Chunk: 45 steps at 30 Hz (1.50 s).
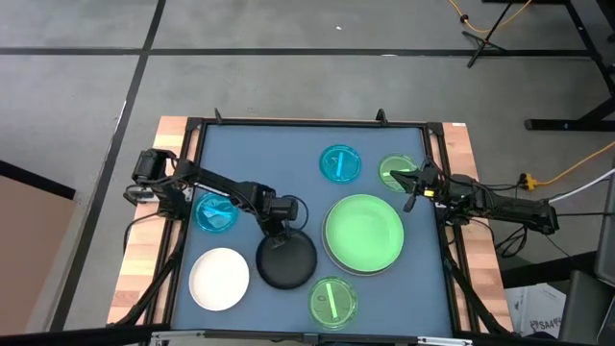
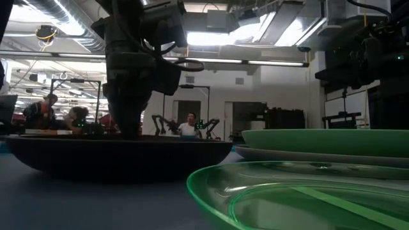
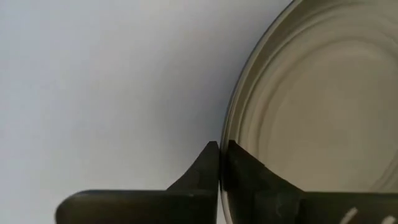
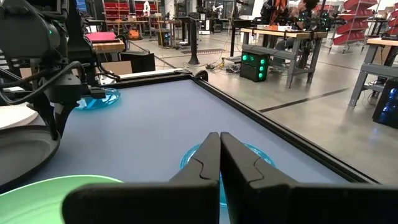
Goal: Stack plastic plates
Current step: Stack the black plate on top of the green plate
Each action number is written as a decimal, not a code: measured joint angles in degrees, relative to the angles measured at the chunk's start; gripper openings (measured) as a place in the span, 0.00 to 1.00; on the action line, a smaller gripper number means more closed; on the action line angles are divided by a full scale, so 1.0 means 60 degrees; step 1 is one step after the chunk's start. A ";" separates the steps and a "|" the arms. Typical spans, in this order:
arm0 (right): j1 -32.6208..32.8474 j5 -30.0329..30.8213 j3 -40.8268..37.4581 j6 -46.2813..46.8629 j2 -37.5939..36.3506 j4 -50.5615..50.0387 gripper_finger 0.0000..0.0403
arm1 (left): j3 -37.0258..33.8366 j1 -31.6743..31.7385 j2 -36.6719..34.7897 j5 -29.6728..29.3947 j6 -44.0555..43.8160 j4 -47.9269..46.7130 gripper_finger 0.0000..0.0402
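Observation:
The black plate (image 1: 286,261) lies flat on the blue mat between the white plate (image 1: 219,279) and the large light green plate (image 1: 363,234), which sits on a grey plate (image 2: 287,155). My left gripper (image 1: 278,236) points down at the black plate's far rim and is shut on it. Two small blue plates (image 1: 341,164) (image 1: 215,211) and two small green plates (image 1: 396,172) (image 1: 332,302) lie singly on the mat. My right gripper (image 1: 411,192) waits shut at the right edge, beside the far small green plate, holding nothing. My left gripper pinches the black plate's far rim (image 3: 225,135) between its two fingers, one finger inside the plate and one outside. The fingers come from above, pointing down. In the low view the plate (image 2: 121,153) rests level on the mat.
A black frame (image 1: 307,123) borders the mat. Bare mat lies at the far left and between the plates. The near small green plate (image 2: 300,198) fills the foreground of the low view. People and benches show in the room behind.

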 joint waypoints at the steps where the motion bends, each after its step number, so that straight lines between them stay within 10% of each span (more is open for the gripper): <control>1: 0.0000 0.0004 0.0000 0.0001 0.0000 0.0000 0.00 | 0.0000 -0.0003 -0.0015 0.0003 0.0007 -0.0003 0.01; 26: 0.0000 0.0005 0.0000 -0.0003 -0.0004 0.0000 0.00 | -0.0004 0.0034 -0.1753 0.1091 -0.0021 0.0259 0.01; 45: 0.0000 0.0007 0.0000 -0.0002 -0.0004 0.0000 0.00 | 0.0000 0.0482 -0.2038 -0.1328 -0.2535 0.5684 0.01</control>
